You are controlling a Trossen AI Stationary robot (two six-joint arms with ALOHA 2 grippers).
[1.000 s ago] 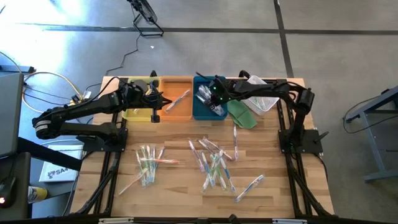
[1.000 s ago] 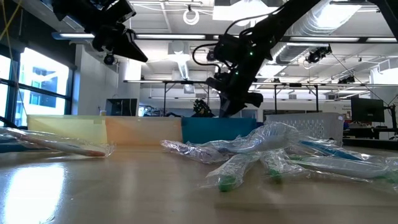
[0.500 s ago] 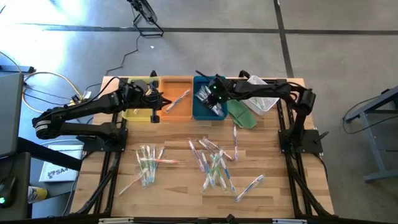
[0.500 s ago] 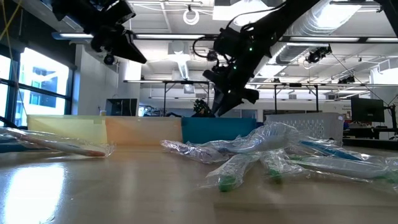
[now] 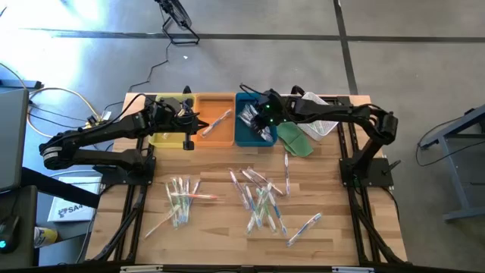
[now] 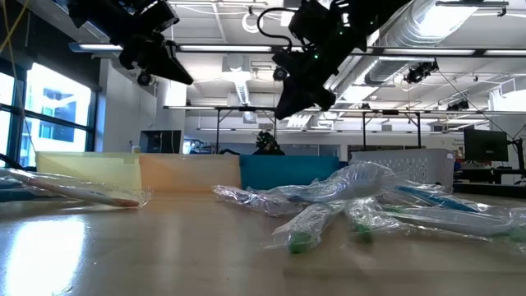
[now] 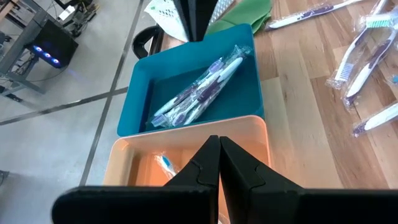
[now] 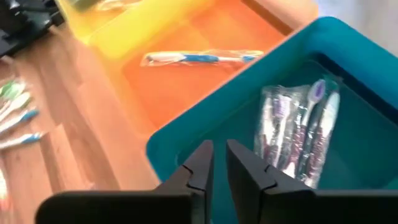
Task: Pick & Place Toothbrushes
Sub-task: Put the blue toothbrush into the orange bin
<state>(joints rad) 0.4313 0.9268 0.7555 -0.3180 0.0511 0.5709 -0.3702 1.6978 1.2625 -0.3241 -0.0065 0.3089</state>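
Note:
Several purple-handled toothbrushes (image 8: 298, 137) in clear wrappers lie in the blue tray (image 8: 186, 134). One blue-and-white toothbrush (image 8: 199, 58) lies in the orange tray (image 5: 216, 138). More wrapped toothbrushes lie loose on the table in a middle heap (image 5: 261, 201) and a left heap (image 5: 180, 201). My right gripper (image 8: 219, 158) hangs above the blue tray, a narrow gap between its fingers and nothing in it. My left gripper (image 7: 219, 155) waits shut and empty above the orange tray's near end.
A yellow tray (image 5: 168, 130) stands left of the orange one. A green cloth-like piece (image 5: 294, 139) and a white mesh basket (image 5: 318, 121) lie right of the blue tray. Bare wood shows between the trays and the loose toothbrushes.
My right gripper has risen from just over the blue tray to well above it, and has tipped a little as it rose. The toothbrushes in the tray stay where they lay.

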